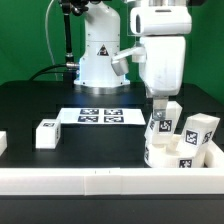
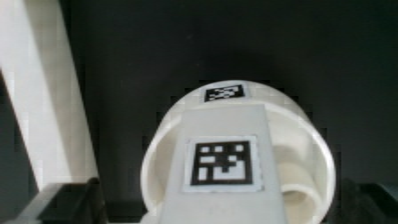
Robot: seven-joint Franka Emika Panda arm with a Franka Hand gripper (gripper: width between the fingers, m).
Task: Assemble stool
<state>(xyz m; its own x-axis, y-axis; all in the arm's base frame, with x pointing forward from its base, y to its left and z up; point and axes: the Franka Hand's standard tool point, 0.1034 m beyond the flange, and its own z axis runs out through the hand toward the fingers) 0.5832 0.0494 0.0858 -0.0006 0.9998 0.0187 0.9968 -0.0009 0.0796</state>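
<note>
On the black bench (image 1: 30,105), at the exterior view's right, tucked into the corner of the white border rails (image 1: 90,181): the round seat (image 1: 157,153) of the stool. Standing on it or just behind it, hard to say which, an upright leg (image 1: 163,123) showing a square tag. Just beside that, further to the right, a second leg (image 1: 201,132). Directly over the first leg, the gripper (image 1: 160,102), spread wide, fingertips level with the leg's top; touching or not, impossible to tell. In the wrist view, the same tagged leg framed by dark fingers (image 2: 68,200) set well apart. Far off on the exterior view's left, a third leg (image 1: 46,133) lying alone, near the marker board (image 1: 99,116).
</note>
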